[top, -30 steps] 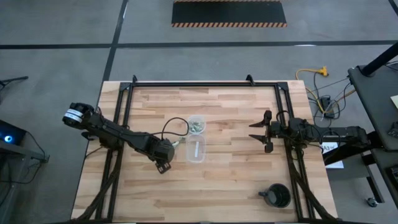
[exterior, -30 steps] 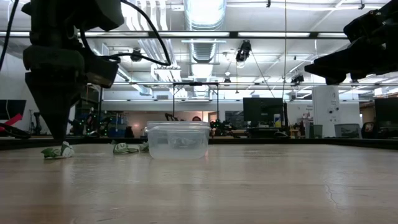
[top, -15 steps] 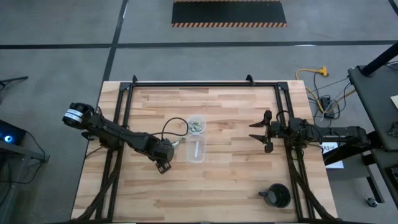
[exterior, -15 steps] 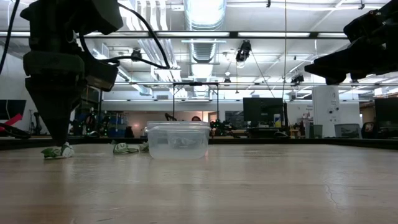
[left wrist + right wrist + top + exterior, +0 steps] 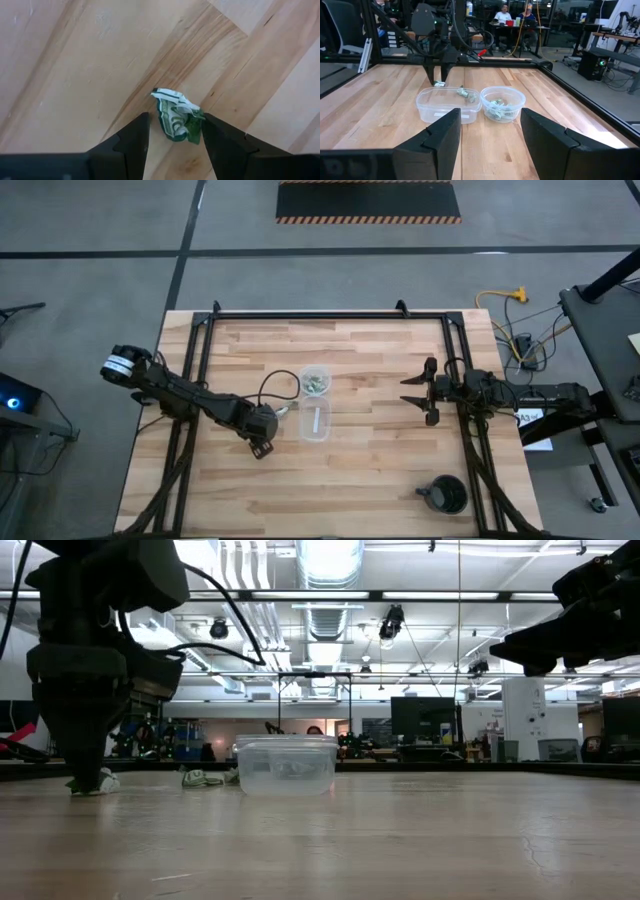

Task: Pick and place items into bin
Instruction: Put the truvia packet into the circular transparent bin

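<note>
i hold the left gripper (image 5: 172,131) low, fingers apart astride one item (image 5: 177,120) for pickup; right gripper (image 5: 490,132), fingers apart, waits near the surface's right edge.

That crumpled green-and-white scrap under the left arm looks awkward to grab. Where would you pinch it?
Across its bunched middle, coming straight down from above. The scrap lies flat and loose on the wooden table, with no handle or edge standing up, so only its crumpled bulk offers anything to squeeze. The left tool is open with a finger on each side of it, suggesting this approach.
</note>
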Tool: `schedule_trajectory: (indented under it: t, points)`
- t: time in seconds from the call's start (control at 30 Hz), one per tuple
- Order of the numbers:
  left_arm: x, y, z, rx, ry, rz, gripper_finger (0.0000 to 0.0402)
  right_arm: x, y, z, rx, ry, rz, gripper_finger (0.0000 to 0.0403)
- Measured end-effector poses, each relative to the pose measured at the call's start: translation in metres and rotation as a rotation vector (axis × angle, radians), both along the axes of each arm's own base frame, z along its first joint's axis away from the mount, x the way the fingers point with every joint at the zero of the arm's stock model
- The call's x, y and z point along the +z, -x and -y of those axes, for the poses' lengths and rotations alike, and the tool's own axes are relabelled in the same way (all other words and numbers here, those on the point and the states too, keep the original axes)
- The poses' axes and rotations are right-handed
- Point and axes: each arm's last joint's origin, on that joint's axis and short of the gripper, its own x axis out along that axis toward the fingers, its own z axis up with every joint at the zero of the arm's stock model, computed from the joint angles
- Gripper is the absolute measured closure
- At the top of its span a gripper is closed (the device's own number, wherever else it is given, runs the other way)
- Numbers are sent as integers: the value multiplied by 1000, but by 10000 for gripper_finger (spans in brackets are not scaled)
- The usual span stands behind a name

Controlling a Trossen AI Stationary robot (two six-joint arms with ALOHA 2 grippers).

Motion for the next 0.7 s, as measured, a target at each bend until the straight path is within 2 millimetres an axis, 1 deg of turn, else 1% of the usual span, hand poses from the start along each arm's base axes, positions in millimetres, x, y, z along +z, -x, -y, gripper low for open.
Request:
schedule_trajectory:
  t: [0.2,0.3,0.4,0.5,0.57,0.6,0.63,0.7]
  points:
    - [0,0,0,1,-4,1,238,0,0,0,0,0,0,207]
    - [-1,1,0,1,-7,-1,251,0,0,0,0,0,0,207]
    - [-2,2,-1,1,-9,-5,285,0,0,0,0,0,0,206]
    - [-2,2,-1,-17,-10,-4,335,0,0,0,0,0,0,207]
    - [-2,0,0,-59,2,11,374,0,0,0,0,0,0,206]
    - [-1,-1,1,-85,8,24,386,0,0,0,0,0,0,207]
    - [-1,-2,2,-111,10,43,392,0,0,0,0,0,0,207]
    - [1,-7,3,-177,4,94,390,0,0,0,0,0,0,207]
